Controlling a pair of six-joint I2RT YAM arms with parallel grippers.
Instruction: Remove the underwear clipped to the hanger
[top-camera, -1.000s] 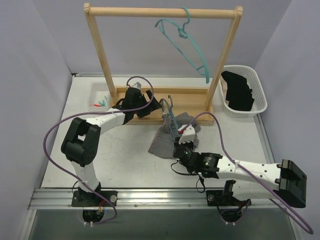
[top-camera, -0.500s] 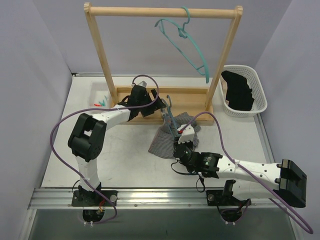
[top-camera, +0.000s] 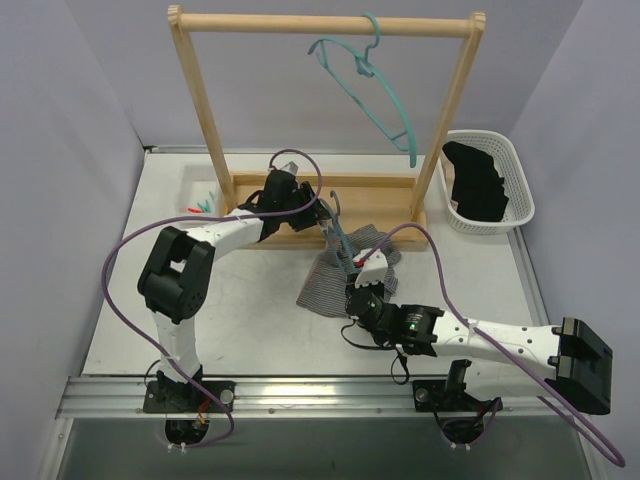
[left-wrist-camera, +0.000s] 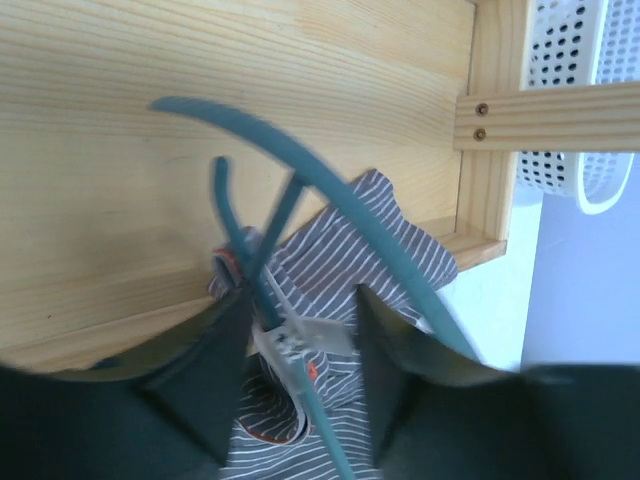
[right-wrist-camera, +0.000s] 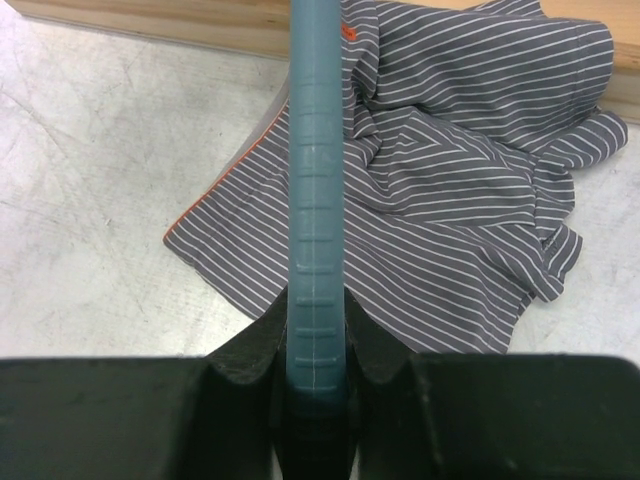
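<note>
Grey fine-striped cloth boxer briefs (top-camera: 325, 280): crumpled on white tabletop (top-camera: 230, 310), centre of overhead view, just in front of the base board of the light wooden clothes rack (top-camera: 325, 22). Orange edging shows at one hem.

Dark teal plastic clip hanger (top-camera: 340, 240): held up above the grey briefs, hook end toward the rack base.

Right claw (right-wrist-camera: 318, 340): closed tight on hanger's straight bar, which fills the gap btwn fingers; lower centre of its own view.

Left claw (left-wrist-camera: 303, 300): part-open, one finger either side of a translucent clip (left-wrist-camera: 300, 338) on the hanger. Clip sits on the striped cloth. Can't tell whether pads touch the clip.

Black cloth boxer briefs (top-camera: 478, 185): inside white perforated plastic basket (top-camera: 522, 180), upper right of overhead view, well apart from both claws.

Lighter teal hanger (top-camera: 364, 68): hooked on rack's top rail, upper centre.
</note>
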